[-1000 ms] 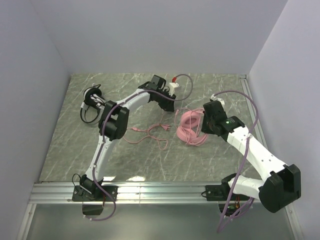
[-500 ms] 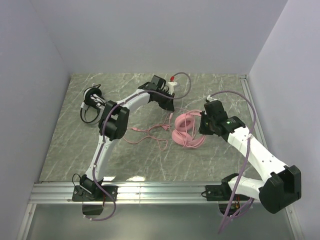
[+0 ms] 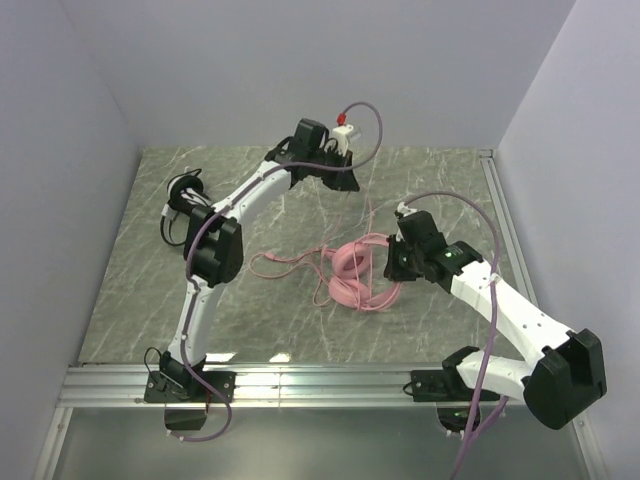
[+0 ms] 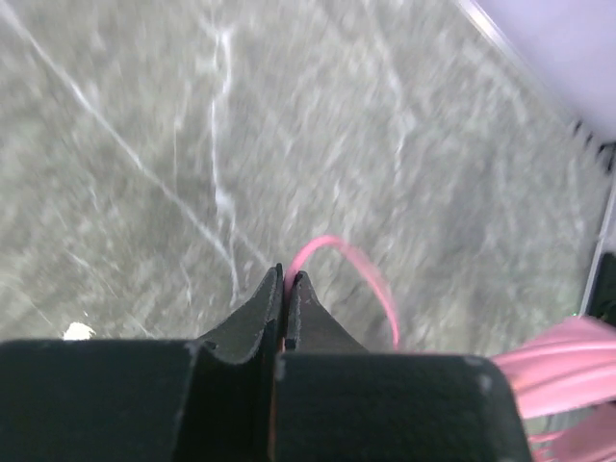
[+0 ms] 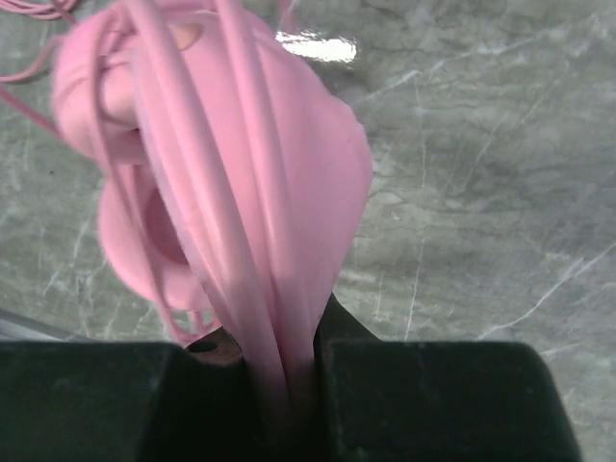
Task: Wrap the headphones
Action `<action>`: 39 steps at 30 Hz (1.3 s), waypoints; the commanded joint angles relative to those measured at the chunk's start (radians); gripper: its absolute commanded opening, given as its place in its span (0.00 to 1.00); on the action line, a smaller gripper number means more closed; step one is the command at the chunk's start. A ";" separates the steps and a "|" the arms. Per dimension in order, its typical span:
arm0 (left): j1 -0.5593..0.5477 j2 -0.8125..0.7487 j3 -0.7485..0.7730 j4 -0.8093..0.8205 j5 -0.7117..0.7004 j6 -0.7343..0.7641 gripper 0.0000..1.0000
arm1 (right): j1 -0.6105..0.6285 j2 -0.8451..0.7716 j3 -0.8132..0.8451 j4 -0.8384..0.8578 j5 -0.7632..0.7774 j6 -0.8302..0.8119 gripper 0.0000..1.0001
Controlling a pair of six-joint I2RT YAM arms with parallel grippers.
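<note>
**Pink headset gripped at centre, its cable pinched further up**

The pink headphones [image 3: 352,272] are at centre-right of the overhead frame, low over the grey tabletop [image 3: 140,290] (whether they touch it cannot be told from above). The right gripper [image 5: 284,361] is clamped on their pink band. Its fingertips are buried behind the pink mass that fills the upper left and centre of its wrist view. The pink cable [image 3: 290,264] trails in loose loops on the tabletop just left of the headset. The left gripper [image 4: 287,282], pressed together, pinches a short arc of that cable at its tips. Its wrist view is blurred, and the headset is cut off at the lower right corner. The black-and-white headphones [image 3: 183,205] lie at the upper left, partly hidden behind the left arm.
</note>
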 commanded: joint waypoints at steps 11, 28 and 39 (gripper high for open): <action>-0.002 -0.299 0.029 -0.179 -0.122 -0.009 0.00 | -0.005 -0.020 -0.030 0.053 0.105 0.075 0.00; 0.004 -0.287 0.052 -0.383 -0.333 -0.007 0.00 | -0.007 -0.129 -0.018 0.003 0.105 0.086 0.00; 0.018 -0.461 -0.085 -0.338 -0.271 -0.087 0.00 | -0.037 -0.062 -0.039 0.029 0.154 0.110 0.00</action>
